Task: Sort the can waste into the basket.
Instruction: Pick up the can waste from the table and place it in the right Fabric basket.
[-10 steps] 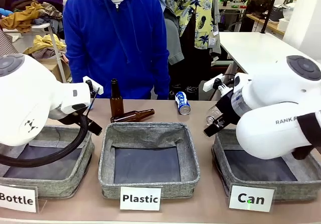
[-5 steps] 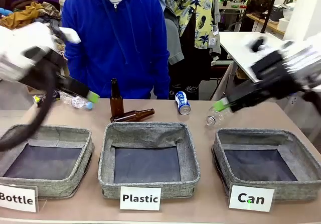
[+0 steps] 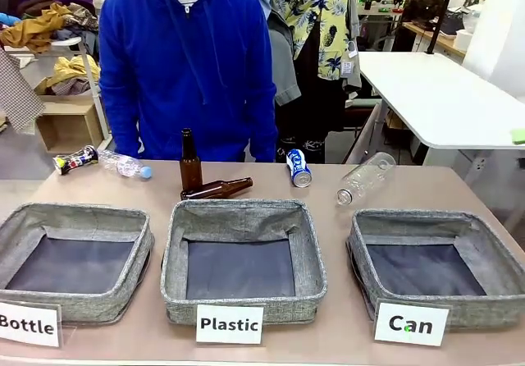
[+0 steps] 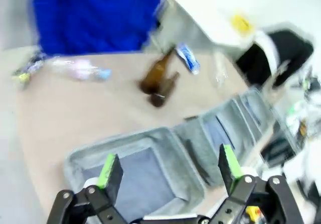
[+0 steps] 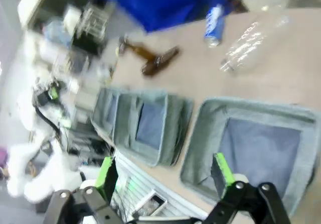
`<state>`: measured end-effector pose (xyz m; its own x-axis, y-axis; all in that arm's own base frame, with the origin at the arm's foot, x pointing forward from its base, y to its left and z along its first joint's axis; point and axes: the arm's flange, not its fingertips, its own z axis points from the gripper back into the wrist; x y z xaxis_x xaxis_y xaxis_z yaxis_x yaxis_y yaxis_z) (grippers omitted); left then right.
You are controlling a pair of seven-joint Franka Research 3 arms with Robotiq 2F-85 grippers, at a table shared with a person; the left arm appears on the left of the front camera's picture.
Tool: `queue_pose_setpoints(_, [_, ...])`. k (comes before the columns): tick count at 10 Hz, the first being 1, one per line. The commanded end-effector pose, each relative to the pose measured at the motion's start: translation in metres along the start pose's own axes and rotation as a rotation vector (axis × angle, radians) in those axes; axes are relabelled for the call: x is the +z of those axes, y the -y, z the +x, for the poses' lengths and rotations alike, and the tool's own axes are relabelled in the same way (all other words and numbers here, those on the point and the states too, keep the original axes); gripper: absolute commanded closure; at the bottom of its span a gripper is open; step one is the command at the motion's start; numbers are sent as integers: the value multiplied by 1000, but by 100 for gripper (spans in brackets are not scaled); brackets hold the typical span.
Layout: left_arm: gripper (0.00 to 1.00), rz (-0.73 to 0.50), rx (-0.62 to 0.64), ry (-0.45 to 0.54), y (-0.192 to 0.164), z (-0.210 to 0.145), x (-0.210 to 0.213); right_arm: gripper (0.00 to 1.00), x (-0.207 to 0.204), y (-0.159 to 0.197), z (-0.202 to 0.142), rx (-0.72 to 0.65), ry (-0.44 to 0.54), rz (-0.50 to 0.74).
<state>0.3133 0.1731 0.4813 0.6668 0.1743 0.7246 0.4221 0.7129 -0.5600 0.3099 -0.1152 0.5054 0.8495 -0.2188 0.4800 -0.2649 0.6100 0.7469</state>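
A dented blue-and-white can (image 3: 299,168) lies on the table in front of the person, past the middle basket. A dark can (image 3: 75,160) with colourful print lies at the far left. The grey basket (image 3: 414,217) with the "Can" card (image 3: 410,324) stands at the front right, its dark floor bare. My left gripper (image 4: 170,166) hangs open high above the left-hand basket (image 4: 125,146); the blue can (image 4: 188,58) is far off. My right gripper (image 5: 164,173) is open high over the "Can" basket (image 5: 251,108), with the blue can (image 5: 214,25) beyond it.
A brown bottle (image 3: 190,161) stands upright and another (image 3: 217,189) lies beside it. Clear plastic bottles lie at the left (image 3: 123,166) and right (image 3: 365,178). The "Bottle" (image 3: 82,212) and "Plastic" (image 3: 238,209) baskets line the front edge. A person in a blue hoodie (image 3: 189,54) stands at the far side.
Both arms have swung up and back from above the baskets. Both wrist views are blurred with motion. Nothing on the table has moved.
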Motion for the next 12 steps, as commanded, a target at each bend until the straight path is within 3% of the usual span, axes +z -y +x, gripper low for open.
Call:
queue_pose_setpoints(1, [0, 67, 205, 182, -43, -84, 17, 0, 8, 26, -20, -82, 153, 50])
queue_pose_setpoints(3, [0, 153, 325, 309, -51, -120, 42, 0, 33, 51, -34, -237, 278, -22])
queue_pose_setpoints(4, [0, 162, 319, 347, -53, -126, 47, 0, 38, 40, -5, -142, 156, 7])
queue_pose_setpoints(5, [0, 130, 324, 232, -101, -75, 83, 0, 38, 40, -5, -142, 156, 7])
queue_pose_setpoints(9, [0, 130, 324, 232, -101, -75, 83, 0, 32, 37, -8, -174, 141, -9])
queue_pose_setpoints(10, [0, 130, 324, 232, -101, -75, 83, 0, 10, 18, 11, -23, 54, -27])
queue_pose_setpoints(11, [0, 130, 324, 232, -101, -75, 83, 0, -17, -17, 35, 19, 37, -166])
queue_pose_setpoints(12, [0, 130, 324, 232, -101, -75, 83, 0, -48, -52, 52, 93, -39, -279])
